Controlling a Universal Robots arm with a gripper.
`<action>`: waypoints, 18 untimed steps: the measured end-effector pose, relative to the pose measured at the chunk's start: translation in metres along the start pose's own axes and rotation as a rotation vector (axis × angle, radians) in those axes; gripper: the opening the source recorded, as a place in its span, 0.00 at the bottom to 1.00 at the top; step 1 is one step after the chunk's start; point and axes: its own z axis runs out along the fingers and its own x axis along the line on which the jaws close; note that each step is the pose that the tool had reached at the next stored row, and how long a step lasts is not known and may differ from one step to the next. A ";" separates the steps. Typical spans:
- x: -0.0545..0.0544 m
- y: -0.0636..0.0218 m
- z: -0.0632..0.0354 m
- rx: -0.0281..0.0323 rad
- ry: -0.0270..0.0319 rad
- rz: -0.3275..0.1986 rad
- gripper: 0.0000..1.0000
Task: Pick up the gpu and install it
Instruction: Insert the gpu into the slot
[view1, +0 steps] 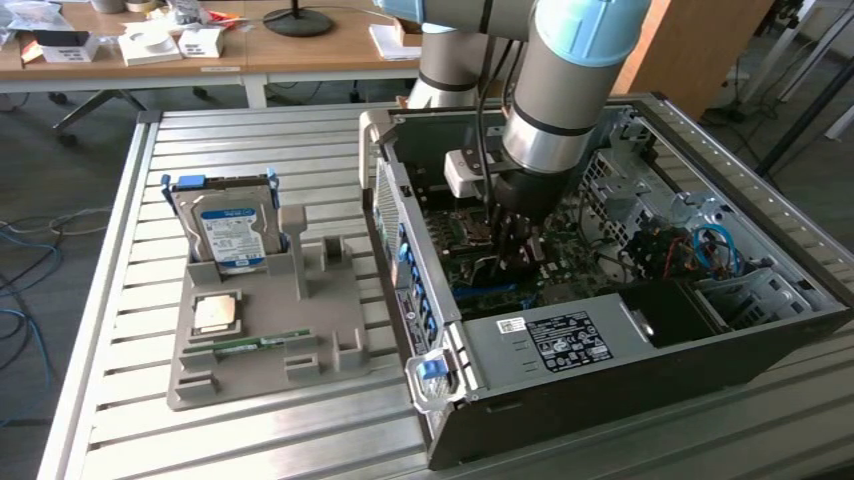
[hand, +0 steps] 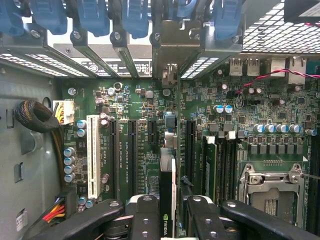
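- The gripper (hand: 168, 212) is closed partway on the gpu (hand: 167, 195), its two black fingers (hand: 145, 217) pressing the thin card from either side; the card stands on edge between them.
- In the wrist view the card's edge runs straight out from the fingers, in line with a long black slot on the green motherboard (hand: 150, 115), with its metal bracket (hand: 172, 55) among the rear slot covers under the blue clips (hand: 135, 17).
- In the exterior view the gripper (view1: 514, 250) is low inside the open computer case (view1: 641, 400), over the motherboard (view1: 487, 285); whether the card is fully seated there I cannot tell.
- The arm (view1: 561, 90) comes down almost upright from above, its grey wrist section pointing straight into the case.
- On the exterior view's left a grey holder tray (view1: 334, 300) lies on the slatted metal table (view1: 120, 300), well apart from the case.
- A blue-labelled hard drive (view1: 230, 232) stands upright at the tray's far end; a processor chip (view1: 216, 314) and a green memory stick (view1: 247, 345) lie nearer.
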 end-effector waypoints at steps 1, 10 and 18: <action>0.000 0.0000 0.0000 -0.0002 -0.0001 0.000 0.26; 0.000 0.0000 -0.0029 -0.0001 0.0002 0.000 0.33; -0.001 0.0000 -0.0281 0.0004 0.0000 0.000 0.33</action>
